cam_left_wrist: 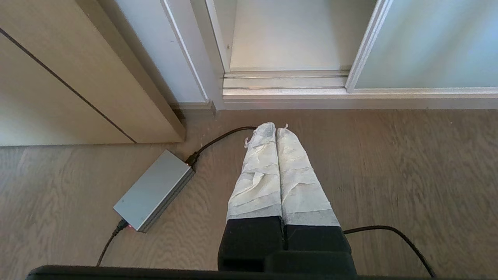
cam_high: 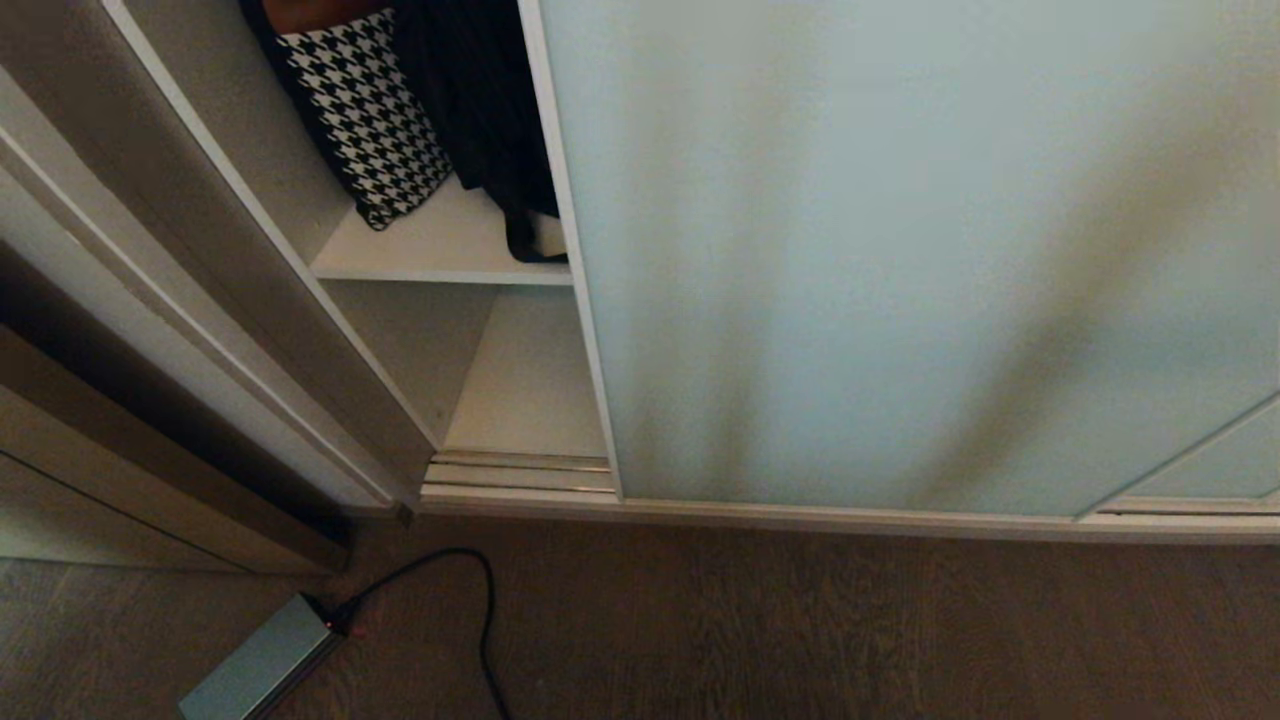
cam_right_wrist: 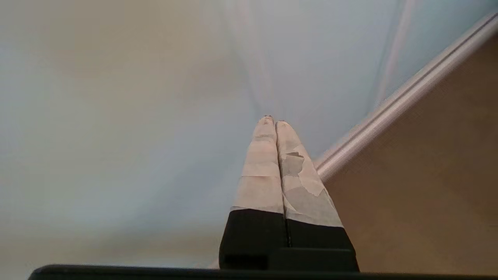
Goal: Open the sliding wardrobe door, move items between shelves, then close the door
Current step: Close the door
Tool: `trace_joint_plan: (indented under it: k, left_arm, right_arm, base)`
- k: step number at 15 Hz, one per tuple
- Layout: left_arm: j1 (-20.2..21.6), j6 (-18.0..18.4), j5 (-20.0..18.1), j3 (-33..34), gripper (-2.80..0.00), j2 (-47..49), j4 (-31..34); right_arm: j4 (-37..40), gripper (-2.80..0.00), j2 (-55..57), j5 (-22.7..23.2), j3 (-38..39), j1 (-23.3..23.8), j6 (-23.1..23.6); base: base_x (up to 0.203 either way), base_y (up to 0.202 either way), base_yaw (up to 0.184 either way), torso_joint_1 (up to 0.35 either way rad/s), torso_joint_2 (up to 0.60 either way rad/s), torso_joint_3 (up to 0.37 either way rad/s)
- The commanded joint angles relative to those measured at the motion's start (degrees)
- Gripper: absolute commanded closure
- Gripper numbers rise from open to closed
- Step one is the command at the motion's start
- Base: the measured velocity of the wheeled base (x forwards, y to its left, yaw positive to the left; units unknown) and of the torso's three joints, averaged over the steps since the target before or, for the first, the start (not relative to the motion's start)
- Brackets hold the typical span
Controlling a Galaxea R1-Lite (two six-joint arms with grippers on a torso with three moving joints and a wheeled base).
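You have the sliding wardrobe door [cam_high: 900,250] standing partly open: its off-white left edge runs from the top of the head view down to the floor track [cam_high: 520,470], and the gap lies to the left of that edge. Through the gap you see two shelves. The upper shelf [cam_high: 440,250] carries a black-and-white houndstooth cushion [cam_high: 365,120] leaning against the inner side wall, and just beside it, against the door's edge, a floppy black bag [cam_high: 490,120] whose lower end rests just behind the shelf's front lip. The lower shelf [cam_high: 530,390] sits directly behind the track.

Your left gripper [cam_left_wrist: 275,130] hangs low over the wooden floor [cam_left_wrist: 389,175] in front of the track, its taped fingers pressed together with nothing between them. A grey power brick [cam_left_wrist: 153,190] with a black cable [cam_left_wrist: 218,138] lies on the floor near it.

Your right gripper [cam_right_wrist: 273,121] points at the door's frosted glass, close to the slim bottom frame; its fingers are also together and empty. You cannot tell whether the tips touch the glass.
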State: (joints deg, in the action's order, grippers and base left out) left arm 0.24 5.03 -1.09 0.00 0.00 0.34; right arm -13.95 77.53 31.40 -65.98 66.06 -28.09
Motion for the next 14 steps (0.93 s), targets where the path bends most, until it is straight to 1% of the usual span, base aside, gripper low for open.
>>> trace_joint_plan:
  k: [1,3,4,5,6,8,9,10,11,14]
  left_arm:
    - [0.02,-0.02,0.03,0.00,0.00,0.09,0.01]
    - [0.02,0.04,-0.05,0.00,0.00,0.09,0.01]
    - [0.02,-0.02,0.03,0.00,0.00,0.09,0.01]
    - [0.02,0.05,-0.04,0.00,0.00,0.09,0.01]
    - [0.02,-0.01,-0.05,0.00,0.00,0.07,0.01]
    - [0.02,0.00,-0.04,0.00,0.00,0.09,0.01]
    - [0.02,-0.01,0.00,0.00,0.00,0.09,0.01]
    - [0.02,-0.02,-0.04,0.00,0.00,0.09,0.01]
    - [0.02,-0.02,0.02,0.00,0.00,0.09,0.01]
    - [0.02,-0.01,-0.03,0.00,0.00,0.09,0.01]
  right_arm:
    - [-6.59,0.00,9.54,3.41,-1.13,3.29,-0.17]
    - [-8.25,0.00,14.45,9.21,-2.38,3.88,-0.46]
    - [-8.12,0.00,16.77,12.78,-3.80,3.97,-1.90]
    - [-8.06,0.00,18.43,16.61,-5.66,3.98,-6.05]
    - [-8.24,0.00,19.83,20.33,-8.10,3.98,-11.76]
    - [-8.64,0.00,22.63,25.56,-12.56,4.04,-20.84]
    - [-9.00,0.00,24.53,26.70,-14.64,4.03,-23.90]
    - [-9.27,0.00,25.98,27.20,-15.98,4.00,-25.95]
    - [-9.35,0.00,27.28,27.55,-16.82,3.79,-26.71]
    - [-9.41,0.00,30.66,28.18,-18.32,1.85,-26.99]
  base:
    - [0.000,0.000,0.000,0.000,0.00,0.000]
    - [0.000,0.000,0.000,0.000,0.00,0.000]
    - [0.000,0.000,0.000,0.000,0.00,0.000]
    - [0.000,0.000,0.000,0.000,0.00,0.000]
    - [0.000,0.000,0.000,0.000,0.00,0.000]
    - [0.000,0.000,0.000,0.000,0.00,0.000]
    - [0.000,0.000,0.000,0.000,0.00,0.000]
    - [0.000,0.000,0.000,0.000,0.00,0.000]
    - [0.000,0.000,0.000,0.000,0.00,0.000]
    - [0.000,0.000,0.000,0.000,0.00,0.000]
